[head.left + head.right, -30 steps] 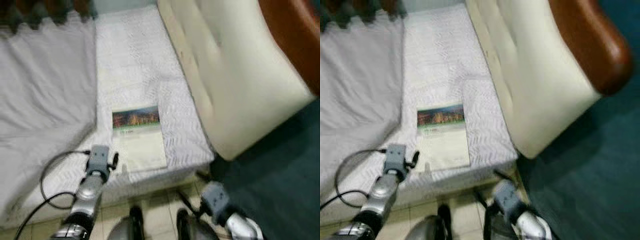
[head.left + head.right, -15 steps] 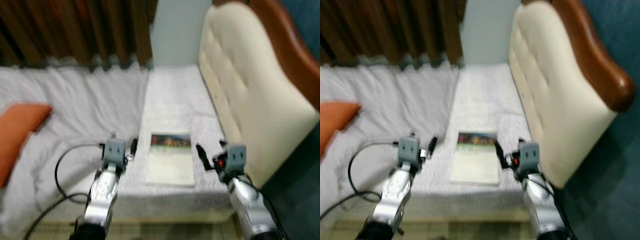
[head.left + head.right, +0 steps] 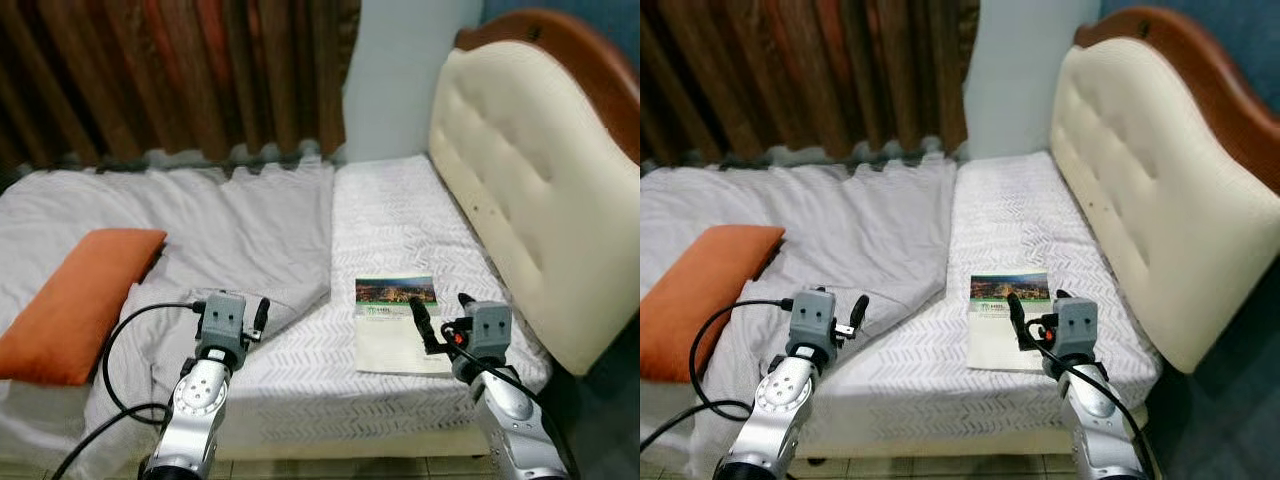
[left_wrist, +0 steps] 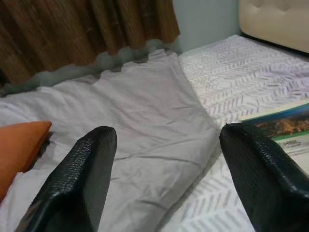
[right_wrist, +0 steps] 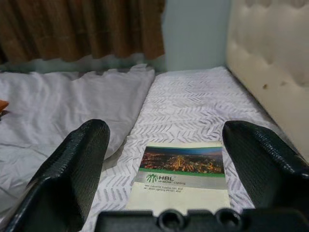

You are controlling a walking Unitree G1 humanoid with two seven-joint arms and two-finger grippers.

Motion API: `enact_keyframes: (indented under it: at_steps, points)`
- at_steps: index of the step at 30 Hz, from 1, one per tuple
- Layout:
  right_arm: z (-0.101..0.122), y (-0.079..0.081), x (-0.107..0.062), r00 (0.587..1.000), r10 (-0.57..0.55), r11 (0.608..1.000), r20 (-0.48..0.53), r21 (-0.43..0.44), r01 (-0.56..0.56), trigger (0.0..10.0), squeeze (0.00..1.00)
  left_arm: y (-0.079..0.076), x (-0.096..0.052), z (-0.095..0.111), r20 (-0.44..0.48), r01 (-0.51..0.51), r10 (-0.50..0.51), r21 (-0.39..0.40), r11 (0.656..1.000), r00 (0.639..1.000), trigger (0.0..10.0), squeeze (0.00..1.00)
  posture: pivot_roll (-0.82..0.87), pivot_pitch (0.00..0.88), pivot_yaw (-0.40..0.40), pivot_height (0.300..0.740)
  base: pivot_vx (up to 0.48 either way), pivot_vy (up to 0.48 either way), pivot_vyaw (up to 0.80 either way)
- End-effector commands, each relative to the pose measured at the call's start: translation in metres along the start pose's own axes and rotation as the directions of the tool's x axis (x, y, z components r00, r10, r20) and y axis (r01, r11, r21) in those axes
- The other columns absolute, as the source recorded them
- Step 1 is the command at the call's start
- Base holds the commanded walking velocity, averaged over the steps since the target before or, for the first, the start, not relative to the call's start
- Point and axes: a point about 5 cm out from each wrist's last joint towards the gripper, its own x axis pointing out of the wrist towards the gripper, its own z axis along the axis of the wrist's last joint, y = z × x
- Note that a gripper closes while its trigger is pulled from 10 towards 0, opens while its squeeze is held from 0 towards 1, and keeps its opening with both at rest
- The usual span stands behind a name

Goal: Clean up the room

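Observation:
A booklet (image 3: 395,320) with a city photo and green band on its cover lies flat on the white patterned mattress (image 3: 400,215), near the bed's front edge. My right gripper (image 3: 440,315) hovers open just above the booklet's near right corner; in the right wrist view the booklet (image 5: 181,176) lies between the wide-spread fingers (image 5: 72,174). My left gripper (image 3: 255,318) is open over the rumpled grey blanket (image 3: 230,230), left of the booklet. An orange pillow (image 3: 75,300) rests on the blanket at the far left.
A cream tufted headboard (image 3: 540,190) with a brown wooden frame stands along the bed's right side. Brown curtains (image 3: 180,75) hang behind the bed. A black cable (image 3: 120,350) loops from the left arm. Tiled floor shows below the bed edge.
The camera has swung up from the bed edge and floor to the whole bed. Both arms have risen; the right gripper now hangs over the booklet's near corner.

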Motion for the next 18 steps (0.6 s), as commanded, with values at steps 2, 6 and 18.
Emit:
enact_keyframes:
  at_steps: [2, 6, 18]
  points:
    - [0.002, 0.01, 0.002, 0.999, 0.037, 0.999, 0.002, -0.002, -0.037, 10.0, 0.0, 0.008, -0.001, 0.004, 0.003, -0.021, 0.021, 0.013, 1.0, 1.0, 10.0, 0.0, 0.03, 0.0, 0.03, 0.74, 0.0, 0.48, -0.77]
    - [0.002, 0.012, 0.003, 0.999, 0.049, 0.999, 0.004, -0.002, -0.049, 10.0, 0.0, 0.005, -0.002, 0.006, 0.004, -0.038, 0.038, 0.006, 0.999, 0.999, 10.0, 0.0, 0.03, 0.0, 0.026, 0.74, 0.0, 0.48, -0.58]
    - [0.002, 0.009, 0.003, 0.998, 0.064, 0.997, -0.008, -0.034, -0.064, 10.0, 0.0, 0.012, -0.016, -0.003, -0.068, -0.154, 0.15, -0.064, 0.986, 0.986, 10.0, 0.0, 0.04, 0.0, 0.011, 0.74, 0.0, 0.479, 0.0]
